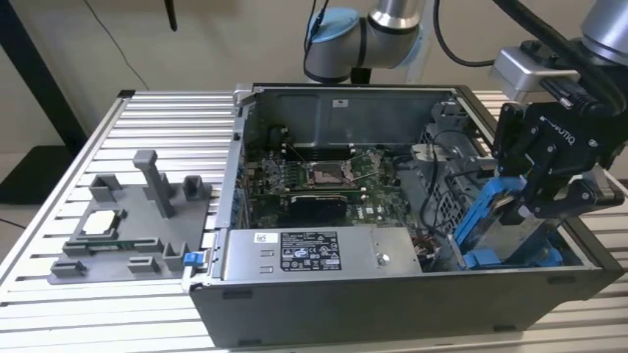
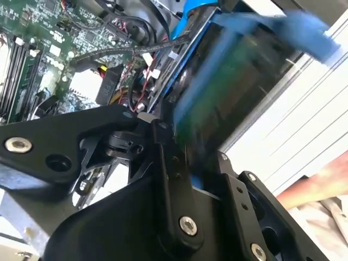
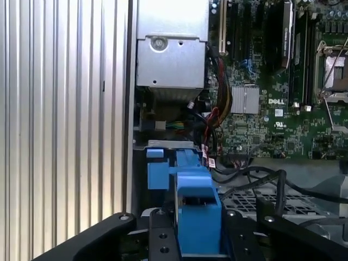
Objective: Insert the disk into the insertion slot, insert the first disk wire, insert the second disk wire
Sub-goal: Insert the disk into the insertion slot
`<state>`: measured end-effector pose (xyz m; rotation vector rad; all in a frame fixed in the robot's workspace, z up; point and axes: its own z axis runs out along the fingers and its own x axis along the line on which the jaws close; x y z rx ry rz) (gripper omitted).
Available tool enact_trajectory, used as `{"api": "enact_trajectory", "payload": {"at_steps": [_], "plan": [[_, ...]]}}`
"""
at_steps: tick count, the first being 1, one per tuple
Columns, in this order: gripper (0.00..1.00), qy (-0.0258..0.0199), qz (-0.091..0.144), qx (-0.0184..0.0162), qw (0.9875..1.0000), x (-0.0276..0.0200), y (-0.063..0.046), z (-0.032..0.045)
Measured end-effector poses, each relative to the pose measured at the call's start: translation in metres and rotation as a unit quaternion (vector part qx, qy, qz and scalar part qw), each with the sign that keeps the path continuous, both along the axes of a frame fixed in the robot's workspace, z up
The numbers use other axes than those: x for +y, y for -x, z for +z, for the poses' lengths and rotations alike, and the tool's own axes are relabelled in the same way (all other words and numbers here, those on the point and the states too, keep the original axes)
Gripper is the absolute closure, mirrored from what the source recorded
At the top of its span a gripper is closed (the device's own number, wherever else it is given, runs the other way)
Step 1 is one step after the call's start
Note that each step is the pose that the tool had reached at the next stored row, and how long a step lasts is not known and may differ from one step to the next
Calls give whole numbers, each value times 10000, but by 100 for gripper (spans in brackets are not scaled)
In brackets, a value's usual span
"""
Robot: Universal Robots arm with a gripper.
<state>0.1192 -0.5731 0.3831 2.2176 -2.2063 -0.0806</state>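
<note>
— Fingers (image 1: 572, 197)?
— Letting go of the disk's blue frame, lower right of the exterior view.
— Seated in the insertion slot (image 1: 449, 202)?
— Not yet, seemingly; tilted, lower end just beside its perforated wall.
— Advice?
— Square the frame to the slot, then ease down slowly, minding the loose cables (image 3: 281, 185).

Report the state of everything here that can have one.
computer case: open, side panel off.
insertion slot: nothing seated in it yet.
disk: lifted, tilted, lower end down inside the computer case, not seated.
gripper: jaws opening, letting go of the disk.
</note>
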Motion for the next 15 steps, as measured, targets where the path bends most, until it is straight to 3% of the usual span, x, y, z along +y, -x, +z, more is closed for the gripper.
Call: {"api": "enact_trajectory", "payload": {"at_steps": [2,6,8,10,15], "plan": [[0,2,-1,0,10000,1,5,31],[0,-5,-1,-1,10000,5,7,184],[0,-16,-2,-6,10000,15,8,211],[0,-28,-2,-13,10000,37,8,218],[0,-40,-1,-24,10000,149,10,222]]}}
